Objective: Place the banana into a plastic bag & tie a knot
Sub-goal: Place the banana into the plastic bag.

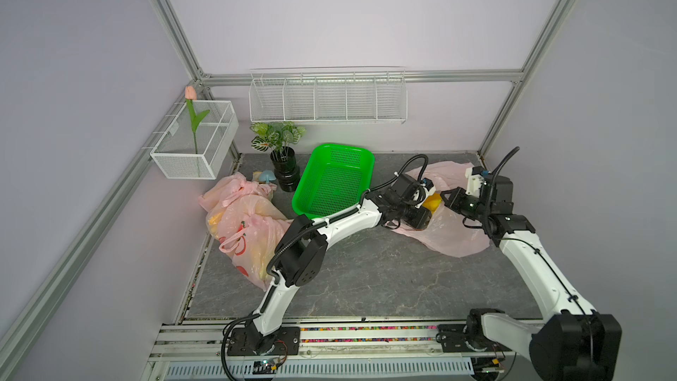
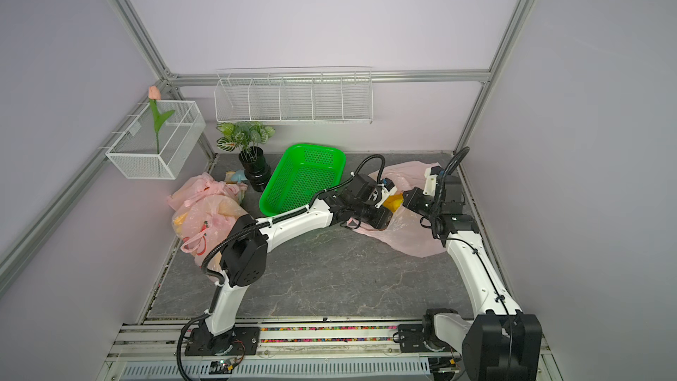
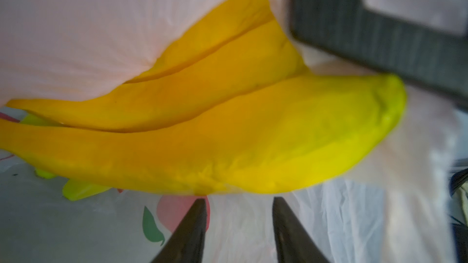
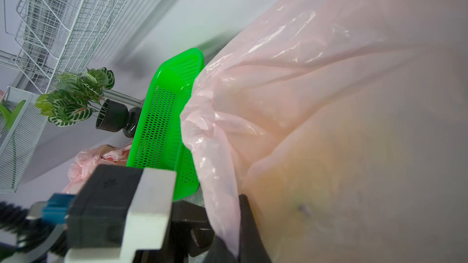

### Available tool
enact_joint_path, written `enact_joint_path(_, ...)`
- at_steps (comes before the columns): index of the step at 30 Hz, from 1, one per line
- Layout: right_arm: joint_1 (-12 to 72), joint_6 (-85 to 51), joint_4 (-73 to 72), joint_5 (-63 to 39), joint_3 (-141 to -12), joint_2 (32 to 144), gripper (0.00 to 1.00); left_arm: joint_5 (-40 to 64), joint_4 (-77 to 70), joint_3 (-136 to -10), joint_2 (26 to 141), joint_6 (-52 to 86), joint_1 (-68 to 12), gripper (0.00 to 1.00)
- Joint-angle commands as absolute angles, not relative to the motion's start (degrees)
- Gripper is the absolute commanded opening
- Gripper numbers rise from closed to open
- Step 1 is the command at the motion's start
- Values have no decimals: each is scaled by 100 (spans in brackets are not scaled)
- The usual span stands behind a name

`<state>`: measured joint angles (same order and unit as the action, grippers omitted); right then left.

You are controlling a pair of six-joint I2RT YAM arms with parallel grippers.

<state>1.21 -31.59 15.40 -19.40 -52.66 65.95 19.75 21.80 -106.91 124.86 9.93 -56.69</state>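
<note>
left jaws: parted a little, empty, tips just short of the soft yellow banana bunch (image 3: 228, 135), seemingly placed to nudge it deeper | banana bunch: between both jaws, in the mouth of the translucent pink plastic bag (image 1: 454, 236) | right jaws: pinched on bag film, apparently holding the mouth open | hidden: right tips mostly behind film; bag handles unseen

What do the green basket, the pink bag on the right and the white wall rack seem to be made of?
The green basket looks like glossy moulded plastic, with rows of holes. The pink bag is thin translucent plastic film, creased and shiny. The wall rack is probably white-coated metal wire, judging by its thin grid.
</note>
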Motion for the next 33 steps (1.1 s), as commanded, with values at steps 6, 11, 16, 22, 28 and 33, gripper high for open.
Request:
enact_joint_path(6,97,-2984,1918,-2120,-5494,5978,7,1795,2830,-11542,13156,952,-5709,26)
enact_joint_path(11,97,-3213,1511,-2293,-5074,6225,7,1985,2697,-11456,13053,1011,-5713,28)
enact_joint_path(16,-29,-3342,1156,-1855,-4418,6636,7,1929,2063,-10571,12318,1034,-5730,32)
enact_joint_path(22,-458,-3462,870,-1955,-4084,6690,7,1250,1650,-9275,11182,752,-5692,43)
enact_joint_path(28,-511,-3384,1002,-1951,-4148,6483,7,-22,1782,-9088,11038,334,-5559,65)
enact_joint_path(33,-514,-3366,993,-2011,-4148,6537,7,-184,2146,-9699,11536,211,-5423,72)
